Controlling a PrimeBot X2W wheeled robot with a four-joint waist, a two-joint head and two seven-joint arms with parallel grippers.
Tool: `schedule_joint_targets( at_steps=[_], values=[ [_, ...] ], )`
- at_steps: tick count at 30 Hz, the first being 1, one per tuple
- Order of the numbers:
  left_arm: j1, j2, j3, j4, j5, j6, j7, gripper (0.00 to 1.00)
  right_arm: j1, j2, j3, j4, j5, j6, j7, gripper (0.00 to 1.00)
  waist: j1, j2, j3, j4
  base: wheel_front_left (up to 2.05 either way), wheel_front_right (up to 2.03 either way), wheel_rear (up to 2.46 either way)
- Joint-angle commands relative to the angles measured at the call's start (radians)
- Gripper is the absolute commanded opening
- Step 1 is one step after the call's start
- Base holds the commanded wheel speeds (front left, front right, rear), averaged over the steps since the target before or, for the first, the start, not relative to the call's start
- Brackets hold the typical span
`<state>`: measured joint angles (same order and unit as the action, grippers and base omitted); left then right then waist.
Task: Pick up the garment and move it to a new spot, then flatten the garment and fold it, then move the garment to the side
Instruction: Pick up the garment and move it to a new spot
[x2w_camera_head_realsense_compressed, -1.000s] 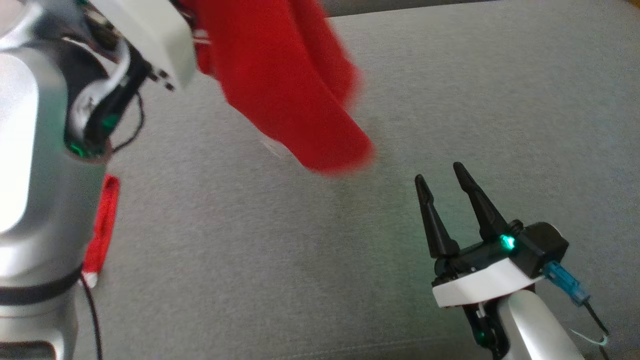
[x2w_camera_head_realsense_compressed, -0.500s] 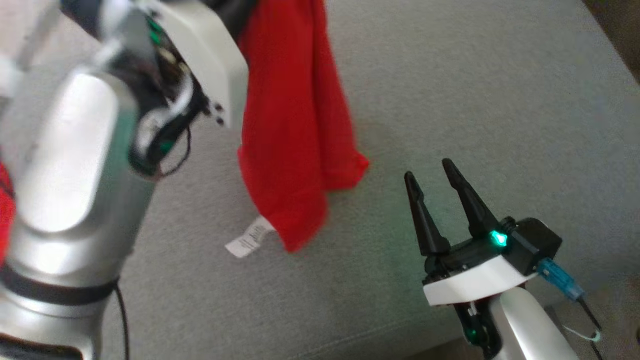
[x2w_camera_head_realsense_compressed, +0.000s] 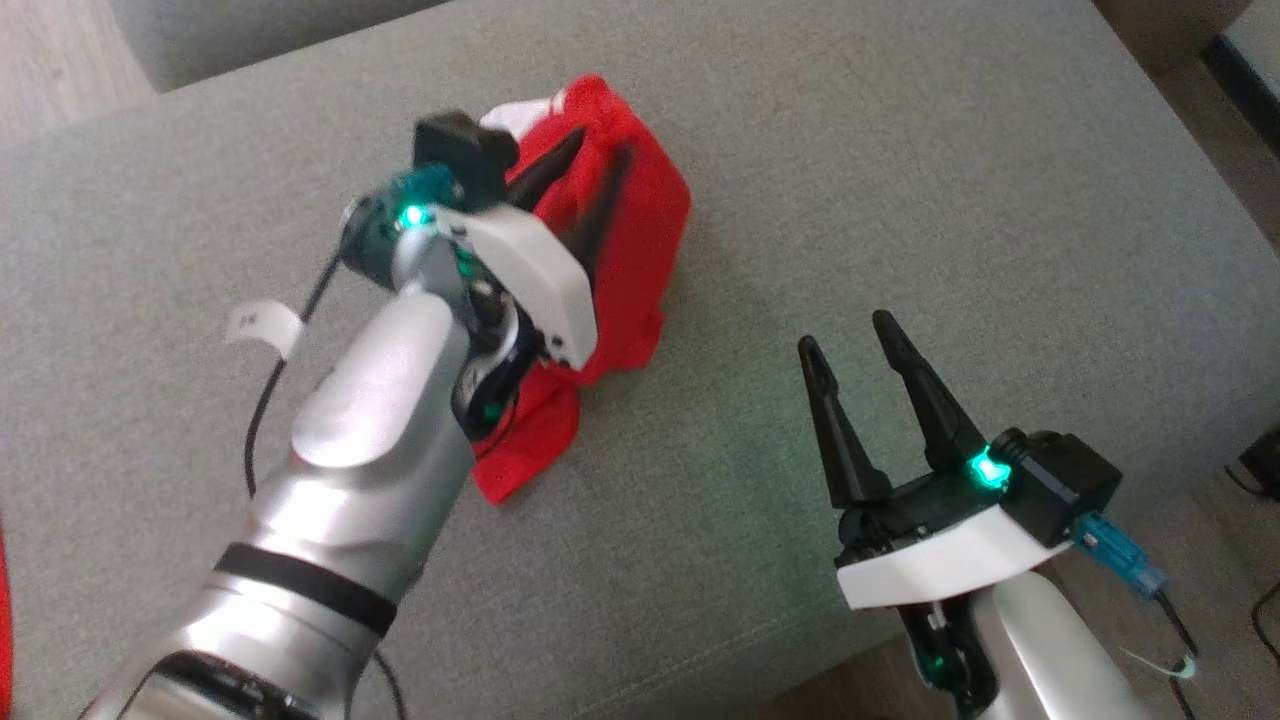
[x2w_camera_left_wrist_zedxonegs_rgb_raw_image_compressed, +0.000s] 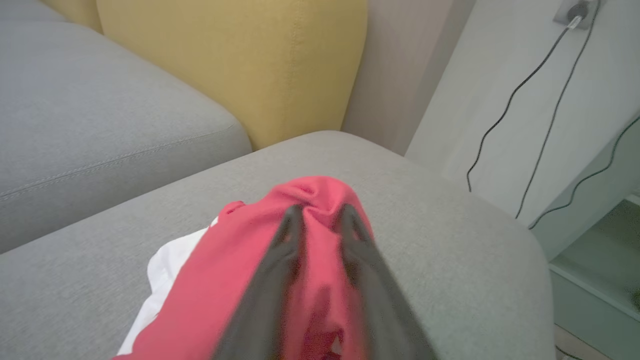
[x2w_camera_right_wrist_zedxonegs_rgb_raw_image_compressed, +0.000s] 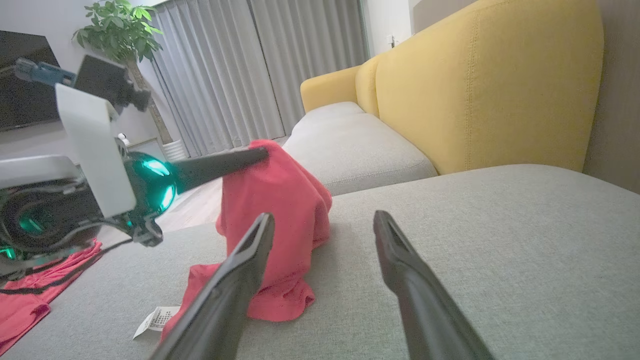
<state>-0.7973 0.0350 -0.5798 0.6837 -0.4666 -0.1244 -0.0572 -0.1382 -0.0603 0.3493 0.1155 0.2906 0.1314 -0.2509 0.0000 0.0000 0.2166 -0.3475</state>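
Beside the garment (x2w_camera_right_wrist_zedxonegs_rgb_raw_image_compressed: 272, 225), right wrist view shows a white tag (x2w_camera_right_wrist_zedxonegs_rgb_raw_image_compressed: 156, 318).

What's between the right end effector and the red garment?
Nothing but bare grey cushion separates the right end effector from the red garment; the head view shows it best.

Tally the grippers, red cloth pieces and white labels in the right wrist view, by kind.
Dark two-fingered grippers: 2 (left gripper, right gripper)
Red cloth pieces: 2 (peaked red fabric garment, flat red cloth at far left)
White printed label: 1
Total: 5
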Motion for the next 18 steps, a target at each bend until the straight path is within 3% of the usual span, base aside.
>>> schedule_joint_targets(
  at_steps=[1, 4, 8, 14, 18],
  values=[
    [-0.048, 0.018, -0.016, -0.008, -0.030, -0.005, -0.037, 1.00, -0.016, 0.010, 0.022, -0.029, 0.005, -0.001, -0.011, 1.00, 0.0000, 0.0000, -0.016, 0.000, 0.00, 0.00, 0.00],
    [-0.035, 0.016, -0.130, -0.053, -0.124, -0.006, -0.096, 1.00, -0.003, 0.010, 0.008, -0.025, -0.001, -0.001, -0.011, 1.00, 0.0000, 0.0000, -0.032, 0.012, 0.00, 0.00, 0.00],
    [-0.009, 0.016, -0.212, -0.106, -0.201, 0.013, -0.157, 1.00, 0.017, 0.010, -0.010, -0.014, -0.023, -0.001, -0.011, 1.00, 0.0000, 0.0000, -0.067, 0.042, 0.00, 0.00, 0.00],
    [0.088, 0.020, -0.201, -0.168, -0.199, 0.129, -0.199, 1.00, 0.043, 0.010, -0.054, -0.002, -0.068, -0.001, -0.011, 1.00, 0.0000, 0.0000, -0.118, 0.094, 0.00, 0.00, 0.00],
    [0.213, 0.081, -0.141, -0.223, -0.183, 0.210, -0.204, 1.00, 0.063, 0.010, -0.086, -0.002, -0.094, -0.001, -0.011, 1.00, 0.0000, 0.0000, -0.146, 0.129, 0.00, 0.00, 0.00]
  ],
)
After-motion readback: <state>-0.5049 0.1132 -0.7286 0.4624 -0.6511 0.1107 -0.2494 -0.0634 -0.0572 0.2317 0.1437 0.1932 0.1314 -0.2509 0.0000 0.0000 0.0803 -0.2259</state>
